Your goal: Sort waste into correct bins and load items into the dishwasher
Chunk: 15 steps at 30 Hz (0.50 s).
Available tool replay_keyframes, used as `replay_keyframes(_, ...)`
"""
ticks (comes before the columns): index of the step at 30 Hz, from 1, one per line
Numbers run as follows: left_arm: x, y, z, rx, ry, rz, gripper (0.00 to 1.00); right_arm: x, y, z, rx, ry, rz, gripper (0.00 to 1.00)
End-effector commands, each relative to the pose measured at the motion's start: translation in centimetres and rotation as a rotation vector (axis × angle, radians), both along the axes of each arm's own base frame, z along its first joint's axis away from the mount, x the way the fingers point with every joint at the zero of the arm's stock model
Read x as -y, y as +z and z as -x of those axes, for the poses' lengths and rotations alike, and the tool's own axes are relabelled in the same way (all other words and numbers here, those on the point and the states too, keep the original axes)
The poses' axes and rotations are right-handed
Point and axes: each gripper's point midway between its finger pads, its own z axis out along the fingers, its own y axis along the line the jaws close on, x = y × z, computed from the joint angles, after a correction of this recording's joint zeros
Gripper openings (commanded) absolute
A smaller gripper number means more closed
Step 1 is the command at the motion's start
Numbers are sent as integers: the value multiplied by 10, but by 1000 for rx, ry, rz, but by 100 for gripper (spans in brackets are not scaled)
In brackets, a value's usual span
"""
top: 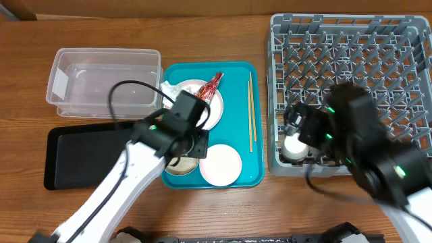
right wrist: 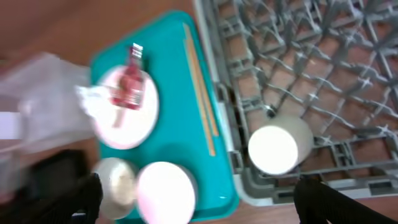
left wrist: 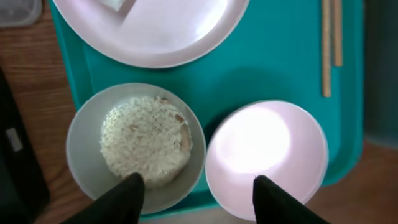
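On the teal tray (top: 236,115), the round pale plate (top: 210,111) holds the red-and-white wrapper (top: 211,87) and the white napkin (top: 169,88). The greyish-white bowl (left wrist: 84,143) holds rice (left wrist: 146,140). The pale pink bowl (top: 221,164) stands empty beside it. The chopsticks (top: 250,111) lie along the tray's right side. My left gripper (left wrist: 196,199) is open above the gap between the two bowls. The small white cup (right wrist: 273,149) lies in the near-left corner of the grey dish rack (top: 351,40). My right gripper (right wrist: 202,205) is open above it.
The clear plastic tub (top: 101,77) stands at the far left, empty. The flat black tray (top: 81,152) lies in front of it, partly under my left arm. Bare wooden table (top: 20,101) surrounds them. The rack fills the right side.
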Motion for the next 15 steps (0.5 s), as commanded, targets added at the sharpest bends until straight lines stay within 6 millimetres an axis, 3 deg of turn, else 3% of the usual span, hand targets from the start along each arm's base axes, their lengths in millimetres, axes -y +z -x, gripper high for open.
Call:
replay_keyframes(1,3,-37,-3,-72,43,-26,52,-3,17,11,42,31,-52,100)
replay_keyframes(6,23,-56,-8,-123,24,36,44,1,12,22,9,33,-36,100)
replay_keyframes(12,31,-49,-6,-96,-45,47,48,3,2,25,-38,47,-5,100)
replay_keyframes(15,49,-49,1,-93,-164,74,49,2,-1,24,-49,47,0,100)
